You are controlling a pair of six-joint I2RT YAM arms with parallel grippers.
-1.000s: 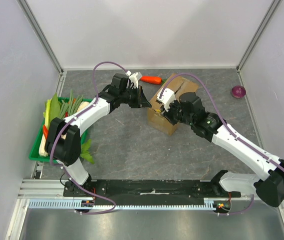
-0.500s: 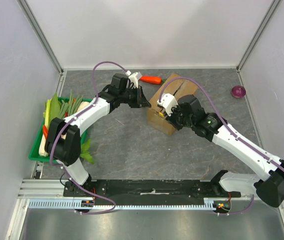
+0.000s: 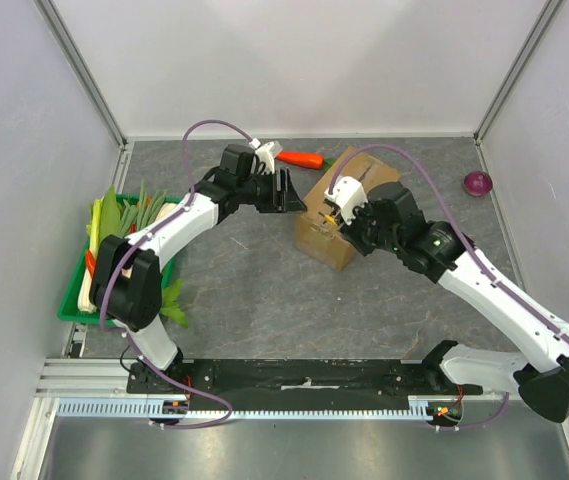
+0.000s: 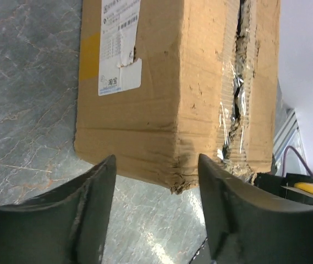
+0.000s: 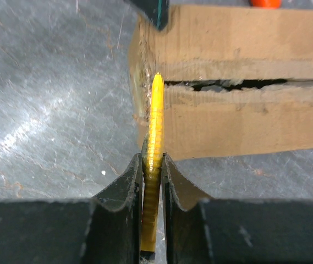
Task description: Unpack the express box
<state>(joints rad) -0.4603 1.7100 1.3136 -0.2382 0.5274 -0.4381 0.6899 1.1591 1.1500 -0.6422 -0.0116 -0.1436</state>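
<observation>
The right end effector (image 5: 152, 165) is clamped on one thin yellow tool (image 5: 155, 126), seen edge-on and standing straight out between the jaws. The tool's tip sits at the end of the seam in the top of the express box (image 5: 228, 118); whether it touches the cardboard cannot be told. The left end effector (image 4: 156, 209) has its jaws apart and grips nothing, and it faces an upper corner of the box from just beside it.

There are two end effectors, one tool and one express box. The box stands on the grey desk (image 3: 254, 290), back of centre, between the two end effectors. Its long axis runs on a diagonal, from near-left to far-right in the top view. The top flaps lie shut, with a ragged gap and torn clear tape along their seam. One white label (image 4: 120, 49) is on a side of the box turned toward the left arm.

One carrot (image 3: 302, 159) lies just behind the box, one purple onion (image 3: 477, 183) well off at far right, and one green tray (image 3: 68, 305) of vegetables at the left edge
</observation>
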